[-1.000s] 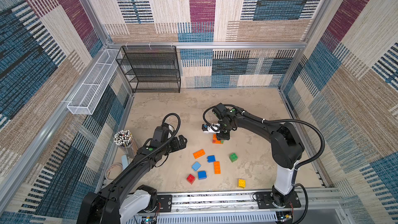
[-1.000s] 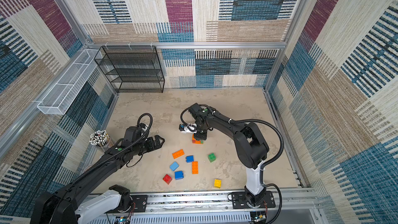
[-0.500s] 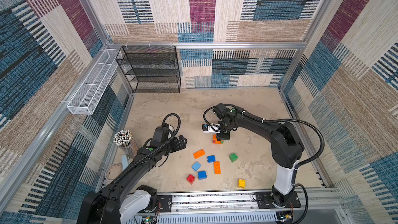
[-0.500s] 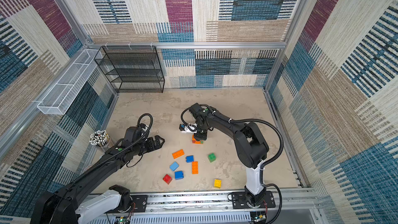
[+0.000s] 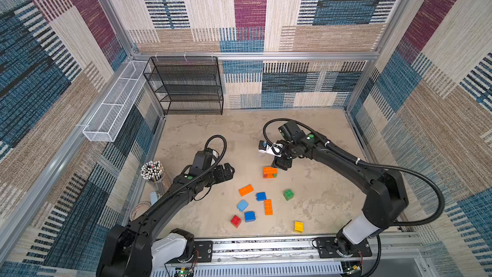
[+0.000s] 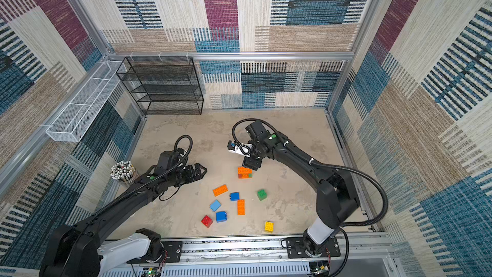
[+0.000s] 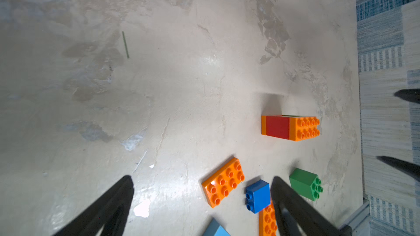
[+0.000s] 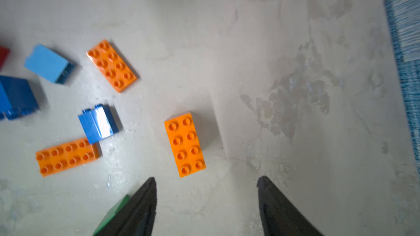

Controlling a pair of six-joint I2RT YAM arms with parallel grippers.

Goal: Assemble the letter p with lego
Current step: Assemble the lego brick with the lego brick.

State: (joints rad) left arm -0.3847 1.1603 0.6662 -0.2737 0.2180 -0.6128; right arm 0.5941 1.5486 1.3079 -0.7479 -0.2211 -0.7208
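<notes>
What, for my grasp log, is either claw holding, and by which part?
Nothing. The right claw stands open and empty near the orange-topped stack; the left claw is open and empty.

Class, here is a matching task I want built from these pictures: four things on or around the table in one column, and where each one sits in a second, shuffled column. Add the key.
Column 1
1. stacked bricks
2. yellow brick
3. black wire shelf
4. cup of pens

Column 2
a. against the back wall
b. alone, near the front rail
c. just ahead of the open right gripper
d. on the table, at the robot's left edge

Pairs: 1-c, 2-b, 3-a, 4-d
</notes>
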